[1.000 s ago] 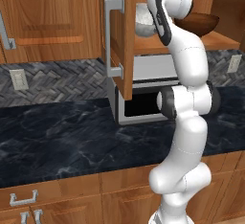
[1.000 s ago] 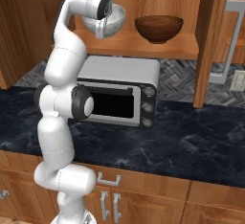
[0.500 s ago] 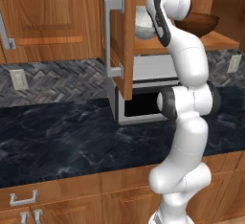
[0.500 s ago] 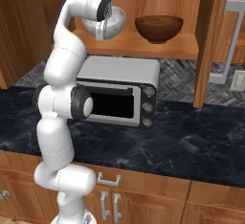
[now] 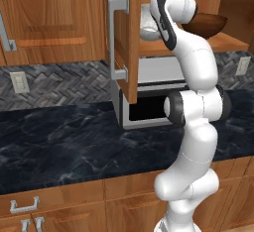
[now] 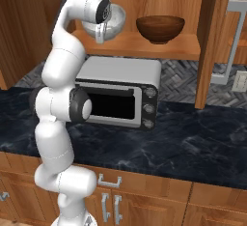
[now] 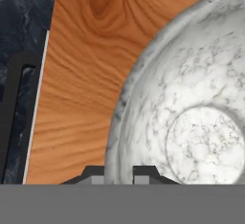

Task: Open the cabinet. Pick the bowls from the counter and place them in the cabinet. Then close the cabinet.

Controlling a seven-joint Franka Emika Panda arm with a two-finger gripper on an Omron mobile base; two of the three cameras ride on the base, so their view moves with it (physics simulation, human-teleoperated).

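Observation:
Both doors of the cabinet stand open. My gripper points down and is shut on the near rim of the whitish-grey speckled bowl, with one finger inside and one outside. That bowl is low over the left part of the wooden shelf; I cannot tell whether it touches. The dark brown wooden bowl rests on the same shelf to its right, also seen past my arm. The black veined counter lies below.
A silver toaster oven stands on the counter directly under the shelf. The open left door's edge and handle hang close beside my arm. The right door swings out past the shelf's right end. Drawers sit below the counter.
My hand with the speckled bowl has sunk slightly toward the shelf. The grip is unchanged, and the dark bowl has not moved.

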